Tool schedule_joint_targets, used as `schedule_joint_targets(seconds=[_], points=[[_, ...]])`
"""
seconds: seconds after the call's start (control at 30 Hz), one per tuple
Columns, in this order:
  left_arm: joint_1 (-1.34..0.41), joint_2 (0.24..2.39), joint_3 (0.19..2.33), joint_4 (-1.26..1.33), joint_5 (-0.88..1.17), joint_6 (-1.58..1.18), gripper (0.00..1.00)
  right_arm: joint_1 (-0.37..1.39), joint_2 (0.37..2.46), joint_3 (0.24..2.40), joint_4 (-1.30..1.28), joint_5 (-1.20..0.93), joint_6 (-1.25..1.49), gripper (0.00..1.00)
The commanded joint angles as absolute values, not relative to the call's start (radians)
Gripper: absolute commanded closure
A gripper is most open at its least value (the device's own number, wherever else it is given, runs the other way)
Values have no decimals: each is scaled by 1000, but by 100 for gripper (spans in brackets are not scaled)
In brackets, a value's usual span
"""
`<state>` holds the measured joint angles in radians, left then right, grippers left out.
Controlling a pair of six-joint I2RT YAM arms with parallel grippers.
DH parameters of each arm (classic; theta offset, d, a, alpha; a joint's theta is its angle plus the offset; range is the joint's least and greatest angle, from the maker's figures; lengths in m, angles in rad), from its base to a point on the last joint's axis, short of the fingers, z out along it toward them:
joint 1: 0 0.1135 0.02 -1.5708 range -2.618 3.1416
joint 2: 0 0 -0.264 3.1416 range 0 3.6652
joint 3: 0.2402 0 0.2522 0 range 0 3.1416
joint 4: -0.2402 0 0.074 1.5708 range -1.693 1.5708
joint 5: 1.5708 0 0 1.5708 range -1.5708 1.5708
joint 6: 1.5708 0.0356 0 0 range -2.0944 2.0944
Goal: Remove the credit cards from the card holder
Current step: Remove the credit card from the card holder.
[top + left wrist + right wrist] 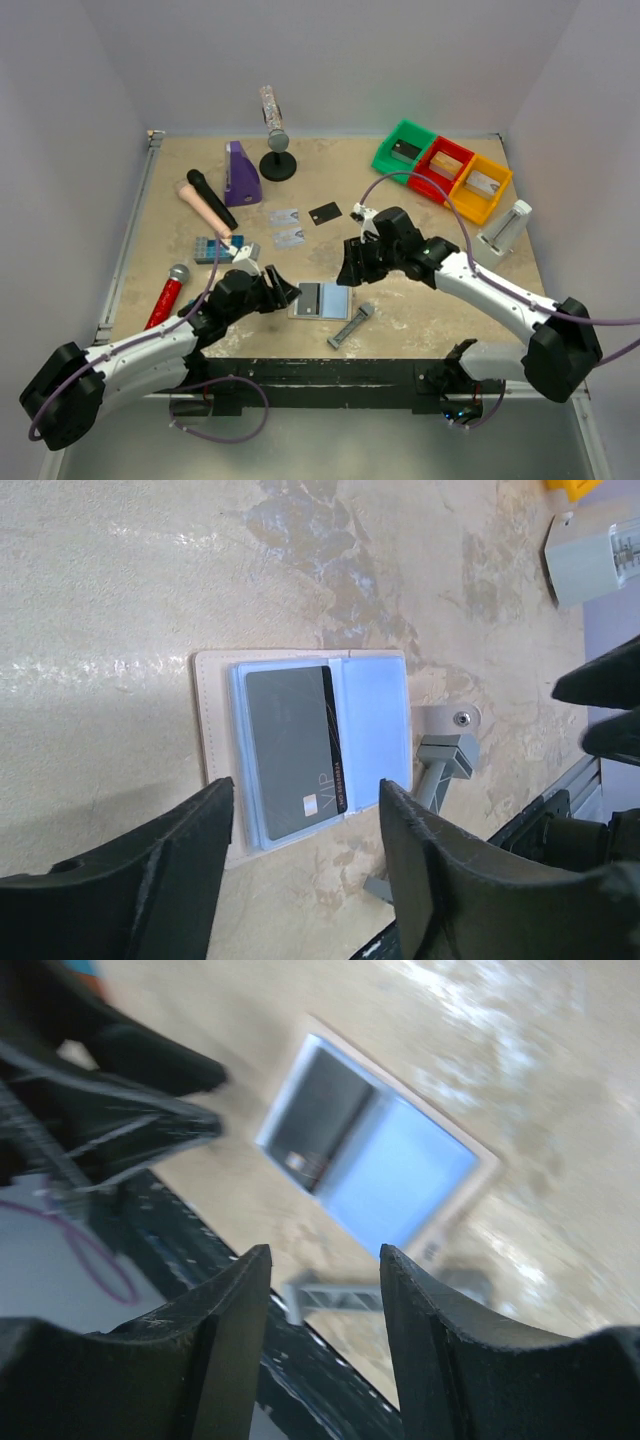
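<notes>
Left wrist: left gripper (305,805) spread and empty, card holder (370,720) with black card (290,750) just beyond. Right gripper (325,1260) also spread, on the opposite side.

top view wide; wrist views close, sharing card holder (372,715)

The card holder (335,302) lies open, one card (309,298) seemingly in its left panel, three loose cards (289,236) behind it, a bar tool (351,326) at its near right.

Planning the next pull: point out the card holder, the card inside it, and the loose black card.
card holder (372,715): left wrist view, bare blue panel.
card inside it (292,750): left wrist view, its middle.
loose black card (325,212): top view, its middle.
</notes>
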<state>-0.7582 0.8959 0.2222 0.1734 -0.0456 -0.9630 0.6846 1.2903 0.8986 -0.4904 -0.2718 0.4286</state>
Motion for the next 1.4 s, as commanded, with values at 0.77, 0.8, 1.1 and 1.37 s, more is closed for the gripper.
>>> schedule_joint_targets(seconds=[0.77,0.8,1.1,1.37], points=[[-657,1219,287,426,137,-893,96,693,1698,831,43,-600,707,70],[-657,1223,284,423,135,-891,96,693,1704,833,38,-600,709,69],[-657,1221,262,405,115,-877,98,693,1733,842,52,-606,730,66],[-657,1233,232,416,115,-881,100,698,1767,861,63,-627,755,65]])
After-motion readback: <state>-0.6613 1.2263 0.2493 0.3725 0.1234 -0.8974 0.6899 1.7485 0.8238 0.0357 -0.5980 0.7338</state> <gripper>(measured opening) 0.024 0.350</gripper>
